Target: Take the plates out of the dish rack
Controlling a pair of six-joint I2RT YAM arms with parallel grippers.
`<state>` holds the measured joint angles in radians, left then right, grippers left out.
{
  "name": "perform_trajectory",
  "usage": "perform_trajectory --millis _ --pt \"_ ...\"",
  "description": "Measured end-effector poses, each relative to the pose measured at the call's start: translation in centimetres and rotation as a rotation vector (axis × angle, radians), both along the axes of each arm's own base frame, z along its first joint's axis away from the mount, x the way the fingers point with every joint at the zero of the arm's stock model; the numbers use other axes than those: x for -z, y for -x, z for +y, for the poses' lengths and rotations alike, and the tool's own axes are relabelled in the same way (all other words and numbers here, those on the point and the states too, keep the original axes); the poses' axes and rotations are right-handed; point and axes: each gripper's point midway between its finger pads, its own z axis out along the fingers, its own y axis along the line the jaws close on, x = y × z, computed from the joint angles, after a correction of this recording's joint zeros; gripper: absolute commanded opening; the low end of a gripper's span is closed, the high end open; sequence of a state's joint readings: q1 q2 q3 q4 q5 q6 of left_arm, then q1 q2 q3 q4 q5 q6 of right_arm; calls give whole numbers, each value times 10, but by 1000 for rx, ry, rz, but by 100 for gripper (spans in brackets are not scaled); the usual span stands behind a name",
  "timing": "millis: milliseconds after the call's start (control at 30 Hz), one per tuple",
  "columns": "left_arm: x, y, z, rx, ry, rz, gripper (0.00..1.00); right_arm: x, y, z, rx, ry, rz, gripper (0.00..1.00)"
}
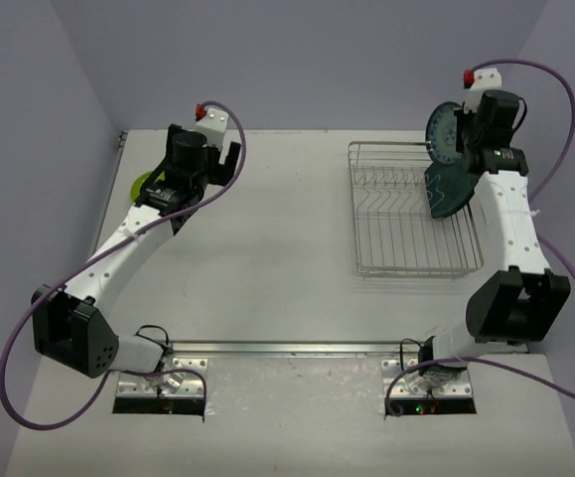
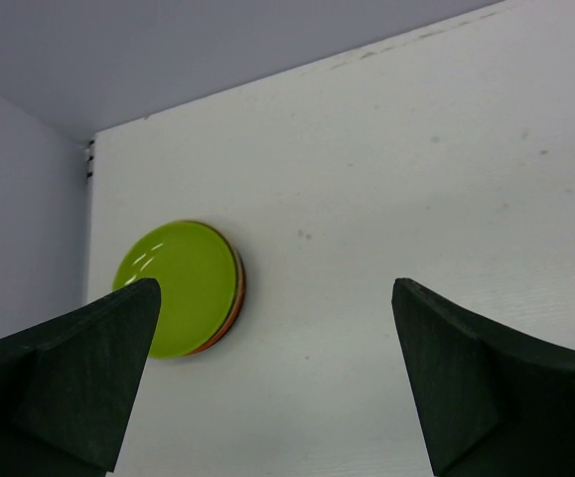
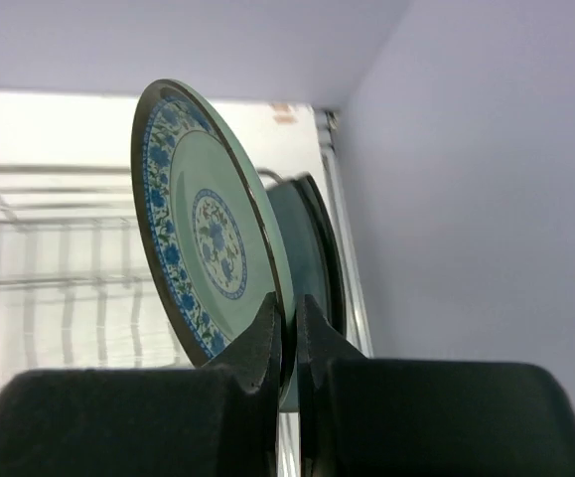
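Observation:
My right gripper (image 1: 465, 136) is shut on the rim of a round pale-green plate with a blue floral pattern (image 3: 204, 237). It holds the plate on edge above the far right corner of the silver wire dish rack (image 1: 398, 217). In the right wrist view the fingertips (image 3: 270, 320) pinch the plate's lower rim. A dark-teal plate (image 1: 452, 189) stands upright in the rack at its right side, just below the held plate (image 3: 314, 248). My left gripper (image 2: 277, 378) is open and empty above the table, beside a stack of small plates with a yellow-green one on top (image 2: 175, 286).
The stack of plates (image 1: 141, 183) lies at the far left of the table, near the wall. The rack's tines and grid (image 3: 49, 288) show bare to the left of the held plate. Walls close the table on the left, back and right.

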<state>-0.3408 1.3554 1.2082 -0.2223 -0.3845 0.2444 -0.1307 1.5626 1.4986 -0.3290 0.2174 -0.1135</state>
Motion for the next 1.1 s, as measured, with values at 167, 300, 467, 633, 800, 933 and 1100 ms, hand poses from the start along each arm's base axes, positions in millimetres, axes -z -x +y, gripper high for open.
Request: perform_trajectory --millis 167,300,467,633,800,933,1100 --pt "-13 12 -59 293 180 15 90 -66 22 53 -231 -87 -151 0" --pt "-22 34 -104 518 335 65 88 -63 44 123 -486 -206 -136 0" --pt "-29 66 -148 743 531 174 81 -9 94 237 -830 -418 37 0" --pt "-19 85 -171 849 639 296 71 12 132 287 -976 -559 169 0" --pt "-11 96 -184 894 673 363 48 7 139 299 -1017 -605 175 0" --pt "-2 97 -189 896 679 398 16 6 144 304 -1035 -628 184 0" --pt "4 96 -190 878 691 424 0 8 144 306 -1034 -641 198 50"
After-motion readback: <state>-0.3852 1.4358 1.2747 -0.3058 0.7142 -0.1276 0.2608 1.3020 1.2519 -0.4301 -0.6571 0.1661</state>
